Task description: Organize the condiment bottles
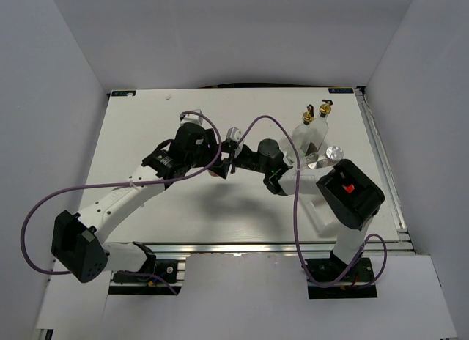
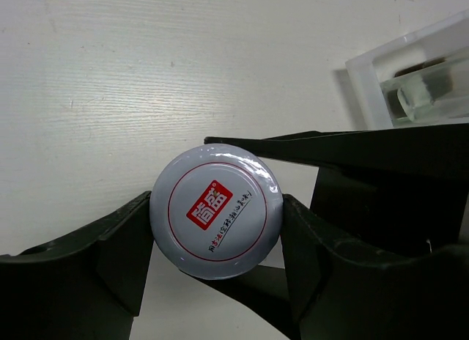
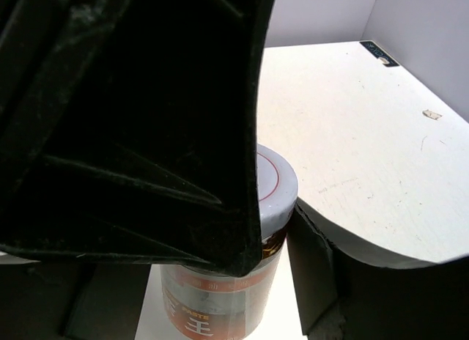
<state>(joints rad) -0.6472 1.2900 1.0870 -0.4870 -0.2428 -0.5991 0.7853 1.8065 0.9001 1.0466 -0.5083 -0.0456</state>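
Note:
The small white-lidded jar [image 1: 233, 136] with an orange label is held upright above the table's middle, between both grippers. My left gripper [image 1: 211, 154] comes from above; in the left wrist view [image 2: 216, 217] its fingers [image 2: 124, 252] press both sides of the white lid [image 2: 217, 208]. My right gripper [image 1: 239, 161] comes from the side; in the right wrist view [image 3: 220, 281] its right finger [image 3: 319, 263] touches the jar [image 3: 220, 303], and its left side is hidden by the left gripper. Two glass bottles with gold pourers [image 1: 309, 124] and a silver-capped shaker [image 1: 335, 151] stand at the right.
The white plastic tray [image 1: 320, 212] lies along the right side under my right arm; its corner with glass in it shows in the left wrist view [image 2: 410, 76]. White walls surround the table. A purple cable loops over the centre.

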